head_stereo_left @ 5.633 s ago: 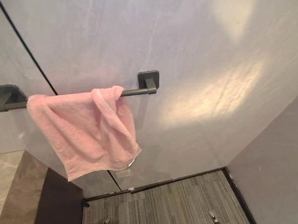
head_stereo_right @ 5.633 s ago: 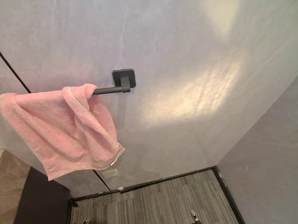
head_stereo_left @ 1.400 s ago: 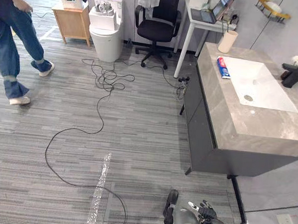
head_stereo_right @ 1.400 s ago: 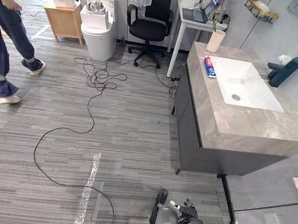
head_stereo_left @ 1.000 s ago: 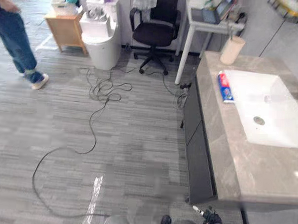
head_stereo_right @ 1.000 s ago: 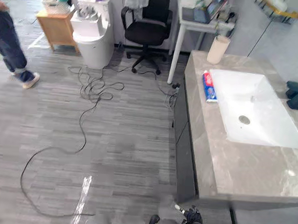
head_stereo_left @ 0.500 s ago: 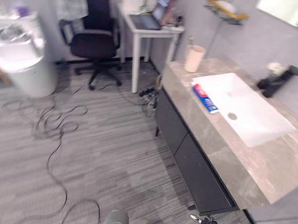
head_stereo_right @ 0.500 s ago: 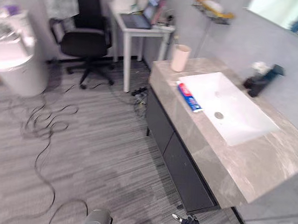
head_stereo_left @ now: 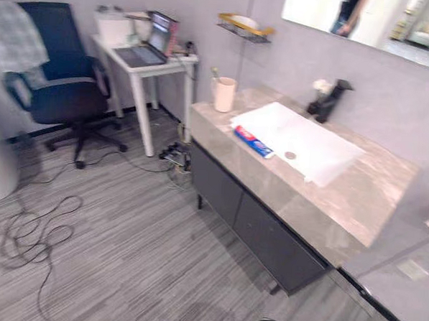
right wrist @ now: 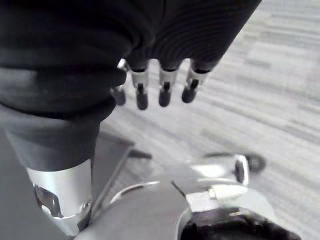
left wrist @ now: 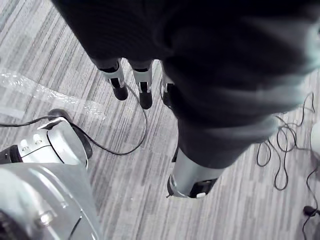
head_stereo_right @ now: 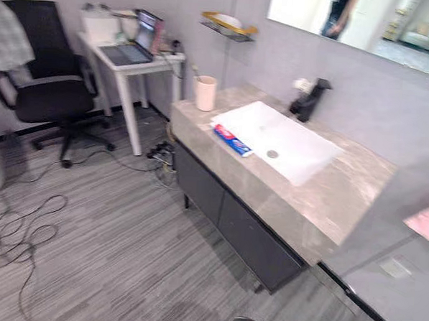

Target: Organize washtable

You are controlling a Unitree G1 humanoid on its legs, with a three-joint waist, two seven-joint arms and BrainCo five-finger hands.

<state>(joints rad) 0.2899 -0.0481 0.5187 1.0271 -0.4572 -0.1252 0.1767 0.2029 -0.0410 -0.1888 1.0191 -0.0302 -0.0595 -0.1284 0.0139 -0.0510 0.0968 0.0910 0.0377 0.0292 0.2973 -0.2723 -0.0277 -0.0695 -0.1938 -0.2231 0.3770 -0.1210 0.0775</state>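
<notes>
The washtable [head_stereo_left: 356, 204] is a grey stone counter on a dark cabinet against the wall. Its white sink [head_stereo_left: 302, 140] has a dark faucet [head_stereo_left: 333, 97] behind it. A red and blue toothpaste tube [head_stereo_left: 253, 142] lies on the sink's near left rim. A beige cup [head_stereo_left: 224, 94] stands at the counter's far left corner, with something thin sticking out of it. My left hand [left wrist: 144, 87] hangs over the floor with relaxed fingers, holding nothing. My right hand [right wrist: 162, 85] hangs the same way, empty, above the carpet.
A small wall shelf [head_stereo_left: 244, 25] sits above the cup, left of a mirror [head_stereo_left: 380, 22]. Left of the washtable stand a white desk with a laptop [head_stereo_left: 144, 56] and a black office chair [head_stereo_left: 56, 95]. Cables [head_stereo_left: 31, 230] loop on the striped floor. A pink towel's edge [head_stereo_right: 427, 220] shows at far right.
The camera has swung from the towel rail, across the floor, to the washtable, which now lies mid-picture. The things on the counter have not moved.
</notes>
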